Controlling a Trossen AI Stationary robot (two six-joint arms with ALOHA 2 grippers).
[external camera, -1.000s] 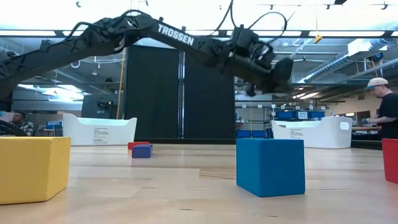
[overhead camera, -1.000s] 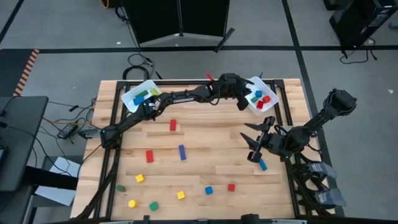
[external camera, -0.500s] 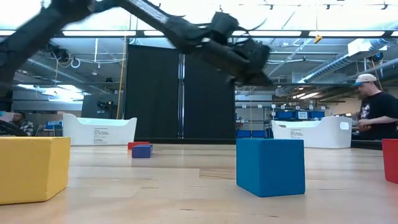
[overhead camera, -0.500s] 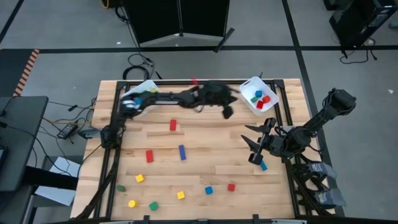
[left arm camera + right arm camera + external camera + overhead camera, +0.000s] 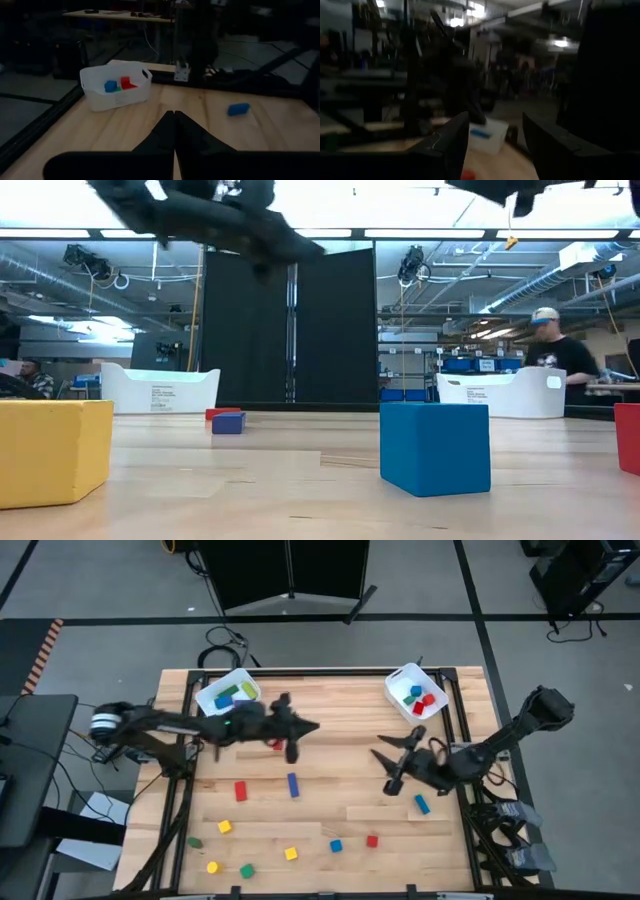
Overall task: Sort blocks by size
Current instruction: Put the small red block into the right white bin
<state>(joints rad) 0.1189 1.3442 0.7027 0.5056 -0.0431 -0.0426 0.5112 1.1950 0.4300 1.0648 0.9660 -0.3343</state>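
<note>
The wooden bench (image 5: pixel 330 765) carries 2 white bins at its far edge: the left bin (image 5: pixel 227 693) holds green, blue and yellow blocks, and the right bin (image 5: pixel 416 694) holds red, blue and green ones.

The left arm stretches from the bench's left side toward the middle. Its left claw (image 5: pixel 292 747) hangs above the bench, its tips pressed together with nothing between them, as the left wrist view shows (image 5: pixel 173 131).

The right arm reaches in from the right side. Its right claw (image 5: pixel 385 772) hovers over the right half of the bench with its fingers (image 5: pixel 451 141) spread and empty.

Loose blocks lie across the near part of the bench:
- a blue bar (image 5: pixel 293 785) just nearer than the left claw
- a red bar (image 5: pixel 240 791) to its left
- a blue bar (image 5: pixel 422 804) near the right claw
- a yellow cube (image 5: pixel 225 827)
- a yellow cube (image 5: pixel 291 853)
- a blue cube (image 5: pixel 336 846)
- a red cube (image 5: pixel 372 841)
- a yellow block (image 5: pixel 212 867) and a green block (image 5: pixel 246 871) at the near edge
- a green block (image 5: pixel 193 842) at the near left edge

Beyond the bench, a person (image 5: pixel 556 360) stands in the room on the right.
</note>
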